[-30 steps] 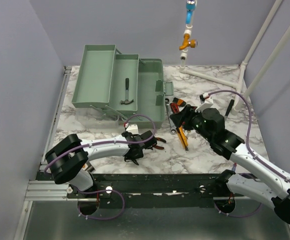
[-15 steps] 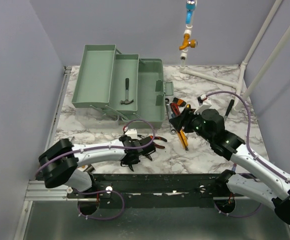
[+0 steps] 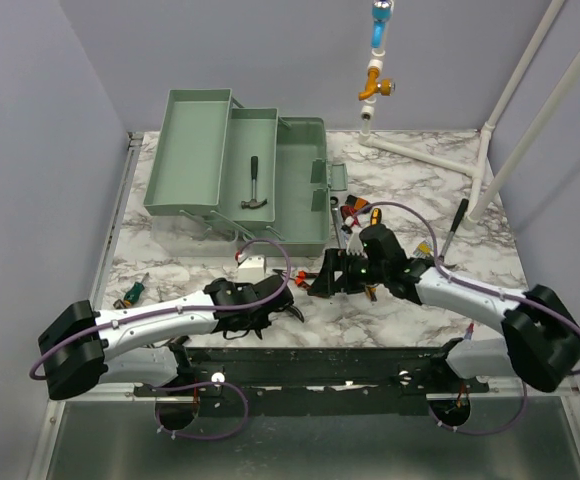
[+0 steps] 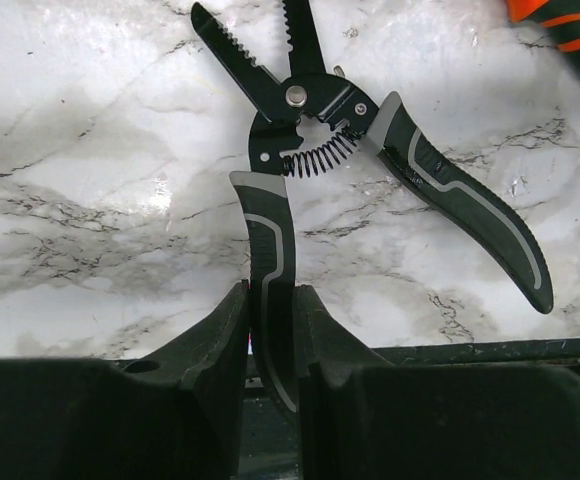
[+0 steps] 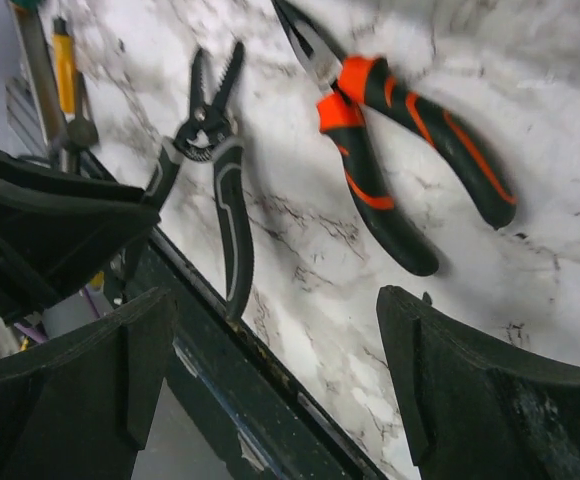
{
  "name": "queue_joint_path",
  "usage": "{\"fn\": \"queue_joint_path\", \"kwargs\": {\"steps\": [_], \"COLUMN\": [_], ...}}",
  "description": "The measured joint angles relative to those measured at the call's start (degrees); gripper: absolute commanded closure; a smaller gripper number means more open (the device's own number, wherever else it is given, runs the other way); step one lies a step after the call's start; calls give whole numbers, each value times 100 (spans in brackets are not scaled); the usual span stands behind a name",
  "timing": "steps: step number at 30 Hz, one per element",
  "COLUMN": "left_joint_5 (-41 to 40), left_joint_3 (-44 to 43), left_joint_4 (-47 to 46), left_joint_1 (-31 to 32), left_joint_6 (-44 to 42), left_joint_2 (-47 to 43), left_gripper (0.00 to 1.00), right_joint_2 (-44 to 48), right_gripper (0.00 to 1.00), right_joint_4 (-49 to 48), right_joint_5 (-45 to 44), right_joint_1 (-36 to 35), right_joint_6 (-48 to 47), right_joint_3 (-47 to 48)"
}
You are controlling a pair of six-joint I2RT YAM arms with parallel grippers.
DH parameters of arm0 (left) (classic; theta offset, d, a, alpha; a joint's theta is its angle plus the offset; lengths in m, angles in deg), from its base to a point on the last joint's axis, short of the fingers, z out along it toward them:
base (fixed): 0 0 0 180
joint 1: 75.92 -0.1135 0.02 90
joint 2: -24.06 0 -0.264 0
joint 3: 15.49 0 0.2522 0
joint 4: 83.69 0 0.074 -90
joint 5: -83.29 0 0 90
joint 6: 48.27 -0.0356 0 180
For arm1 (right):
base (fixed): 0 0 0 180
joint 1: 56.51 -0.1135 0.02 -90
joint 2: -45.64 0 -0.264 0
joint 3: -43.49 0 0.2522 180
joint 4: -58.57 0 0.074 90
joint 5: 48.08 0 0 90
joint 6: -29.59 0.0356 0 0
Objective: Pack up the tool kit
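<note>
On the marble table, left claw pinches a wire stripper handle; right claw gapes wide.

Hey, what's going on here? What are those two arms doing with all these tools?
Two robot arms are handling tools in front of a green toolbox, which stands open at the back of the table with only a hammer visible inside. The left gripper is shut on one handle of the black-and-grey wire strippers near the table's front edge. The right gripper is open near the orange-and-black pliers, holding nothing. More loose tools lie beside the box.
</note>
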Motion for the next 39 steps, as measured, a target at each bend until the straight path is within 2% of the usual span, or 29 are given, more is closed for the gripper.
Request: {"fn": "queue_joint_path", "kwargs": {"steps": [4,15,20,27,28,29,30,33,36,39], "left_joint_5": [7,306,463,678,693,702,710,728,831,922], "left_joint_3": [166,358,590,1029,1071,1104,1141,1185,1193,1189], "left_joint_4": [-232,-800,-1150,-1541,-1550,-1543,-1543,-1482,-1515,-1541], "left_joint_1": [-2,-4,-4,-81,-81,-87,-90,-92,-90,-85], "left_joint_6": [0,-87,-155,-243,-273,-304,-326,-415,-470,-520], "left_joint_2": [125,282,149,-258,-315,-374,-431,-623,-872,-1318], "left_gripper": [100,100,100,100,98,90,79,58,45,37], "right_joint_2": [-704,-1556,-1993,-2371,-2371,-2356,-2328,-2232,-2140,-1932], "right_gripper": [11,20,38,88,95,99,99,99,99,99], "right_joint_4": [-391,-1821,-2468,-2800,-2798,-2811,-2824,-2739,-2509,-1963], "right_joint_5": [426,859,894,951,960,1005,1045,1049,957,822], "right_joint_1": [-74,-455,-708,-872,-872,-872,-885,-907,-909,-909], "right_joint_6": [345,1388,1751,2068,2079,2087,2083,2100,2039,1849], "right_joint_3": [-212,-538,-516,-498,-498,-487,-470,-407,-356,-164]}}
